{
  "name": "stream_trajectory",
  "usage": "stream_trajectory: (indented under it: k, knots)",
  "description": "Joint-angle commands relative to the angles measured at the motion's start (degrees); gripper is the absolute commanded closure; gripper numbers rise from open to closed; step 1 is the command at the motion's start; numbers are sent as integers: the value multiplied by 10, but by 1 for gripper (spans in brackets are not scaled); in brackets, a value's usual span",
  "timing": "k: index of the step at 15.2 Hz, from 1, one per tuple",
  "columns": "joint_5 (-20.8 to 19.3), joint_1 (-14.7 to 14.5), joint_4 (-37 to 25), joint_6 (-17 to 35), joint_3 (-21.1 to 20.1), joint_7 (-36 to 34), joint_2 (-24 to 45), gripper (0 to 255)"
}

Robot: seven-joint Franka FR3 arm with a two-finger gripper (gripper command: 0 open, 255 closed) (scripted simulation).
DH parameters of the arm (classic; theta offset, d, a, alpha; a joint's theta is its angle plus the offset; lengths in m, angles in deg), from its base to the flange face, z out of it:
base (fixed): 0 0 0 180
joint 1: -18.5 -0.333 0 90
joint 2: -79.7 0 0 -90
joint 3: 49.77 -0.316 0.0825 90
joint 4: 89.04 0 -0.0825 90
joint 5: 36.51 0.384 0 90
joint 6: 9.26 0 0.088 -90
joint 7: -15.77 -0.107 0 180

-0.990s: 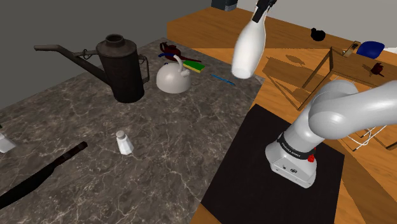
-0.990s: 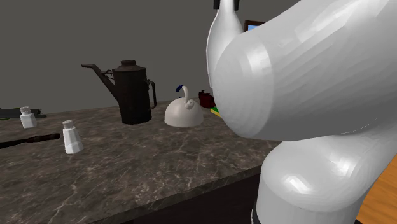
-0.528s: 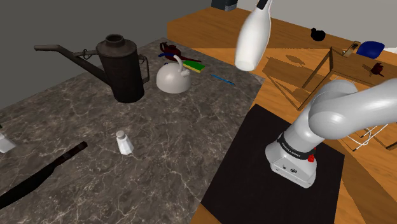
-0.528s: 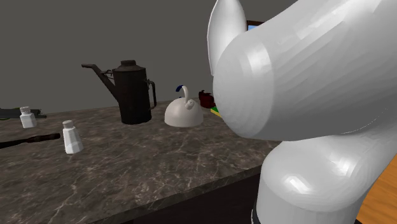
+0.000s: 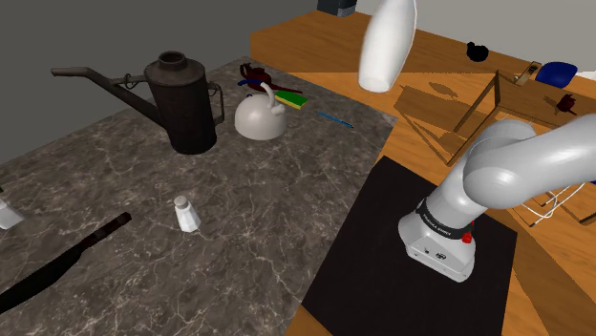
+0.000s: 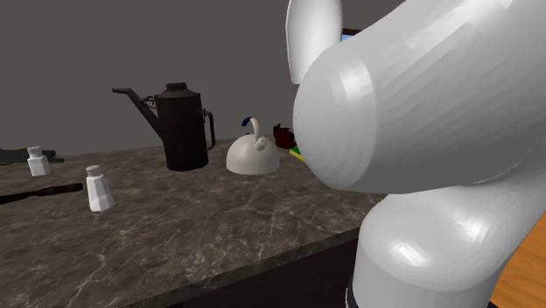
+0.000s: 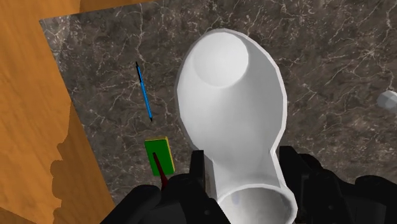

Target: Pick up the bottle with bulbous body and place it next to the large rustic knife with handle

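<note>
White bulbous bottle (image 5: 387,43) hangs high in the air, over the marble counter's (image 5: 239,220) far corner near the blue pen (image 5: 334,119). Black gripper (image 7: 245,175) pinches its neck, a finger pressed on either side. Long dark knife (image 5: 57,262) lies well apart at the counter's opposite end, a small white shaker (image 5: 187,215) near it.

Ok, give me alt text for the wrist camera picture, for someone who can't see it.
A white bulbous bottle, clasped at its neck between the black jaws, hangs base-first above a dark marbled counter. On the counter beside it lie a blue pen and a green block, with an orange wooden surface beyond the counter's edge.
</note>
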Motion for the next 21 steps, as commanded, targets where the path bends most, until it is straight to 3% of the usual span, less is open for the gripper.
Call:
stream_trajectory:
  k: [1,3,12,21]
  knots:
    - [1,0,-24,-14,-1,0,10,255]
    - [1,-1,-41,-24,-1,0,16,255]
    - [36,-20,-2,62,-93,-104,64,255]
    - [45,-35,-18,143,-186,-208,159,255]
